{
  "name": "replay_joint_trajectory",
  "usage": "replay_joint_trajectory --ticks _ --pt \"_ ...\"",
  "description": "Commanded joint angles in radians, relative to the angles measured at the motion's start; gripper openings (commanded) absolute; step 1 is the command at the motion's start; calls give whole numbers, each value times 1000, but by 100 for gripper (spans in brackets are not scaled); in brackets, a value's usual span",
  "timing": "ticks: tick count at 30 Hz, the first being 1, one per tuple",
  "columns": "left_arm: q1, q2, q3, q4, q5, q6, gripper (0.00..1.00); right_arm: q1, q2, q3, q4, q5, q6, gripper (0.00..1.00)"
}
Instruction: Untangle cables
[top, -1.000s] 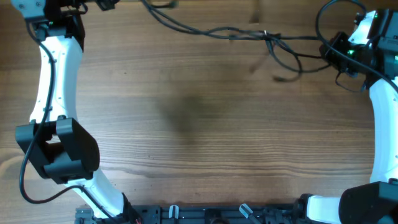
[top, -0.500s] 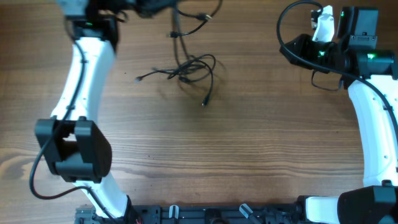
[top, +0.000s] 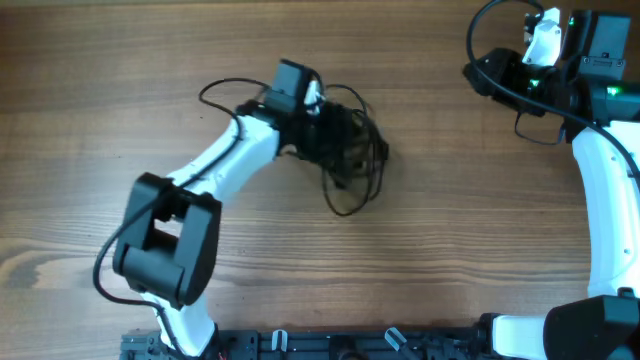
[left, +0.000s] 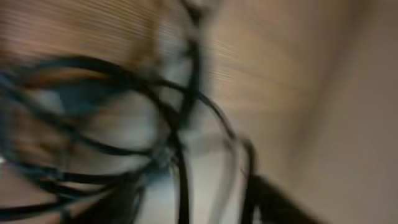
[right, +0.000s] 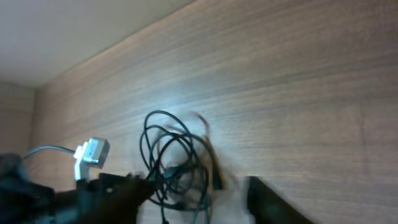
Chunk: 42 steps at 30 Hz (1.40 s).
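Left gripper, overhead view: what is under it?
The tangled cables bunch beneath the left gripper, loops spilling onto the table. Its fingertips and any grasp are hidden; the left wrist view is too blurred.

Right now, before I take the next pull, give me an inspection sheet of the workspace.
Surface: wooden table, plain woodgrain.
Job's things: cables bunched in one tangled heap, a loop trailing toward the near edge.
Clutter: nothing seen.
Grippers: left gripper buried in the heap, fingers hidden; right gripper at the far right, apart from the cables, state unclear.
Cables: arm wiring loops beside the right gripper.
Surroundings: black rail along the near edge; pale wall.
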Motion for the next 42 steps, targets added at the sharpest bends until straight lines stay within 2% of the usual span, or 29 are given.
replay_joint_trajectory --ticks 1,4,9,11,14,16,18,22,26,36,40,42 --pt "-58 -23 7 -37 -340 300 100 -3 15 -5 10 4 11 69" --pt "-50 -75 50 -83 -340 338 100 -3 15 -5 15 4 15 75" --pt "-37 -200 168 -220 -340 462 100 -3 15 -5 16 26 15 79" --pt "-44 -240 173 -256 -316 473 100 -3 15 -5 16 26 14 80" --pt "-67 -245 172 -387 -113 624 99 -3 15 -5 16 27 14 82" --pt "-97 -240 171 -526 -111 736 97 -3 15 -5 17 31 14 84" --pt "-117 -232 169 -584 -139 782 95 -3 15 -5 16 31 14 84" --pt "-129 -214 133 -577 -284 766 91 -3 15 -5 5 35 -15 89" --pt "-148 -169 121 -591 -265 766 84 -3 15 -5 2 91 -16 91" --pt "-255 -109 117 -592 -219 766 67 -2 15 -5 1 91 -19 91" --pt "-246 -110 139 -591 -220 750 67 -2 15 -5 2 91 -19 92" --pt "-221 -116 203 -644 -214 747 67 -2 15 -5 1 91 -19 92"
